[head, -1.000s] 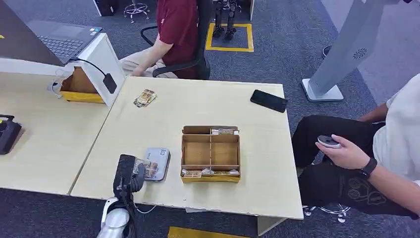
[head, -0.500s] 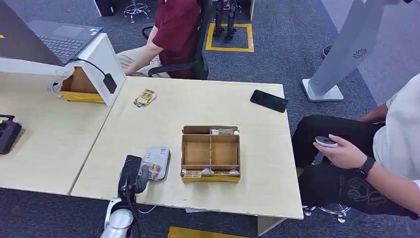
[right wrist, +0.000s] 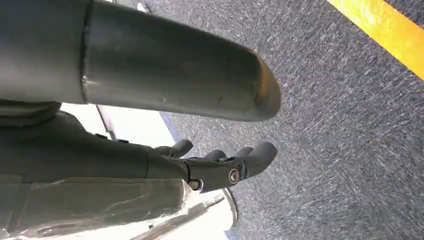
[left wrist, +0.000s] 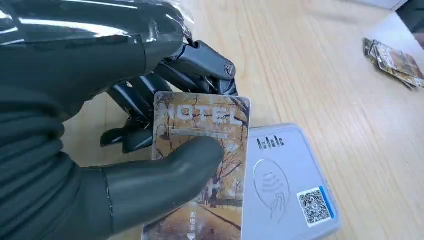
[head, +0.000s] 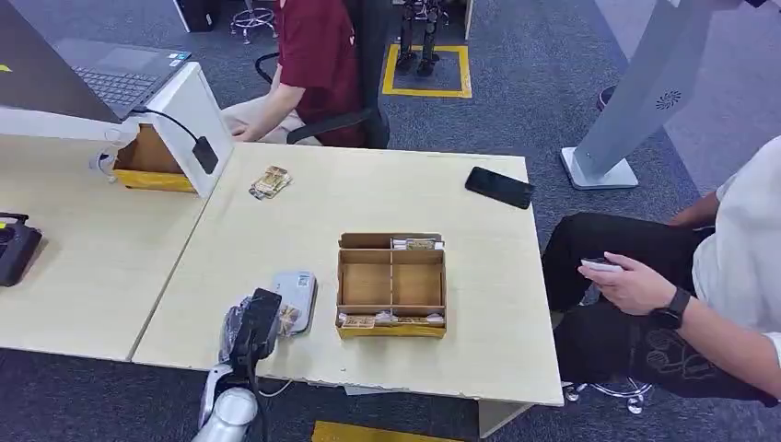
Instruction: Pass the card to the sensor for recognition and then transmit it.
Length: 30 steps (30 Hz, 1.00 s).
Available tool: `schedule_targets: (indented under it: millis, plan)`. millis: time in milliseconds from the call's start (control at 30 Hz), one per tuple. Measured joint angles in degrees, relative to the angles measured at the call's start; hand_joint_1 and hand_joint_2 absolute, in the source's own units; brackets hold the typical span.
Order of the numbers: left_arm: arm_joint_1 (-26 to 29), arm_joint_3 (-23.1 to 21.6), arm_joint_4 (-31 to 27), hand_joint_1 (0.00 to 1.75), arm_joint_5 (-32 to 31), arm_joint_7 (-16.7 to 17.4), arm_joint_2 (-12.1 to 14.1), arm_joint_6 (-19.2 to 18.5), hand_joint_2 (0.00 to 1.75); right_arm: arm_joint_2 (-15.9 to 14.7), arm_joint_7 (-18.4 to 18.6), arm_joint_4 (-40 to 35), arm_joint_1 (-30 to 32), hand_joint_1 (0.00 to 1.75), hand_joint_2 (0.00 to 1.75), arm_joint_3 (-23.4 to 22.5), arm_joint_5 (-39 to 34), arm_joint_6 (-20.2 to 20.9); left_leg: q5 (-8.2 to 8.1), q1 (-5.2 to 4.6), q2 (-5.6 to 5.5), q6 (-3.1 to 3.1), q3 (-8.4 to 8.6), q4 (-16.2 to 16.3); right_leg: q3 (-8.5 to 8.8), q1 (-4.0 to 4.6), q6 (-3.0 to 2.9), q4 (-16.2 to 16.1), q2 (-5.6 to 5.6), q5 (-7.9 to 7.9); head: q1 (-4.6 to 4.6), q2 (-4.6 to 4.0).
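My left hand (head: 252, 331) (left wrist: 150, 165) pinches a hotel card (left wrist: 200, 150) printed with an autumn tree scene, thumb on its face and dark fingers behind it. The card (head: 288, 319) hangs just over the near edge of the grey card sensor (head: 297, 293) (left wrist: 287, 185), which lies flat on the table left of the cardboard box; I cannot tell whether they touch. My right hand (right wrist: 225, 162) hangs beside my body over the carpet, fingers loosely apart, holding nothing.
A divided cardboard box (head: 391, 284) with cards along its near and far slots stands mid-table. Loose cards (head: 270, 181) lie at the far left, a black phone (head: 500, 187) far right. One person sits behind the table, another at the right holding a small device.
My left hand has turned a little, keeping the card over the sensor. The person at the right lowered their hand slightly.
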Motion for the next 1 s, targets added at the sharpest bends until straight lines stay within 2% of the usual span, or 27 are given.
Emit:
schedule_targets:
  millis: [167,233,467,900,1000]
  plan:
    - [-0.28,-0.17,0.61,1.75,-8.59,3.08,-0.11,2.16,1.75,0.11,0.0,-0.02,-0.04,0.0,0.0,0.35,0.0,0.0,0.02,0.0,0.0,-0.03,0.01,0.0,0.0,0.0,0.02,0.01,0.0,0.02,0.0,0.0]
    - [-0.38,-0.17,0.83,1.75,-9.61,3.25,-0.35,1.88,1.75,0.11,0.0,-0.02,-0.03,0.0,0.0,0.37,0.0,-0.02,0.03,0.0,0.0,-0.03,0.0,0.0,0.0,0.0,0.02,0.02,0.0,0.03,0.0,0.0]
    - [-0.37,-0.17,0.85,1.75,-4.85,0.37,-0.9,-2.12,1.75,0.11,0.02,-0.02,-0.02,0.0,0.0,0.39,0.0,-0.09,0.06,0.0,-0.05,-0.02,-0.01,0.0,0.02,0.0,0.03,0.02,-0.03,0.03,0.0,0.0]
    - [-0.33,-0.15,0.81,1.75,-4.35,-0.04,-0.9,-3.36,1.75,0.11,0.37,-0.02,-0.01,0.0,0.0,0.57,0.0,-0.17,0.07,0.0,-0.07,-0.02,-0.02,0.0,0.02,0.0,0.03,0.03,-0.05,0.04,0.0,0.0]
    - [0.06,0.15,0.0,1.75,1.8,-2.09,-0.9,-7.05,1.75,0.11,0.26,-0.02,-0.01,0.0,0.0,0.57,0.0,-0.35,0.07,0.0,-0.08,-0.02,-0.03,0.0,0.03,0.0,0.03,0.03,-0.06,0.04,0.0,0.0]
